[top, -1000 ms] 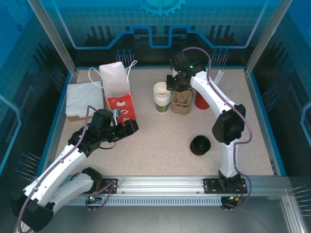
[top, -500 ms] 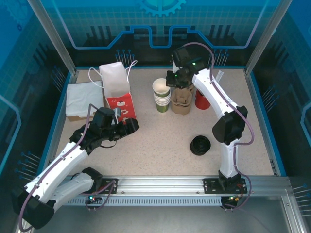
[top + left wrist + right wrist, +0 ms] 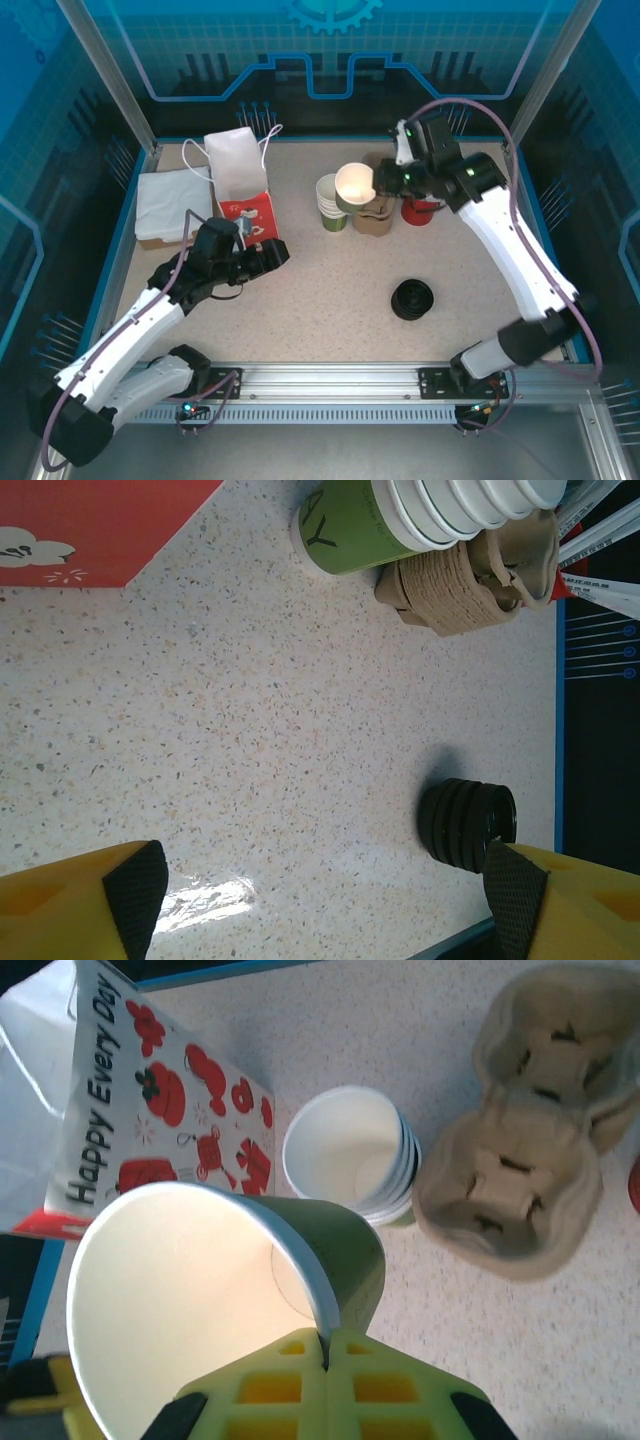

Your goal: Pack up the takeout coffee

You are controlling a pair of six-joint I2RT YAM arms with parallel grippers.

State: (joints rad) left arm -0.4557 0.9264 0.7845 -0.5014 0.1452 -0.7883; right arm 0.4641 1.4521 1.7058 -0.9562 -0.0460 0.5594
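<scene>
Right gripper [image 3: 327,1345]: pinched tight on the cup [image 3: 190,1300], rim only.
Cup: lidless and tilted, hung around 12 o'clock over the cup stack [image 3: 350,1150].
Left gripper [image 3: 262,255]: spread wide, empty, at 9 o'clock.
Risk: with that thin rim pinch, I figured it could swing, slip or crumple before the carrier [image 3: 520,1180].

A speckled beige table top [image 3: 320,290] carries a white paper bag with a red printed side [image 3: 240,175] and a pale folded napkin pile [image 3: 172,200] at back left. Mid-back stand stacked green-walled paper cups [image 3: 330,212], just beside a brown pulp cup carrier [image 3: 372,220] and a red object [image 3: 420,212] — nearer, alone, a stack of round black plastic lids [image 3: 412,299].
</scene>
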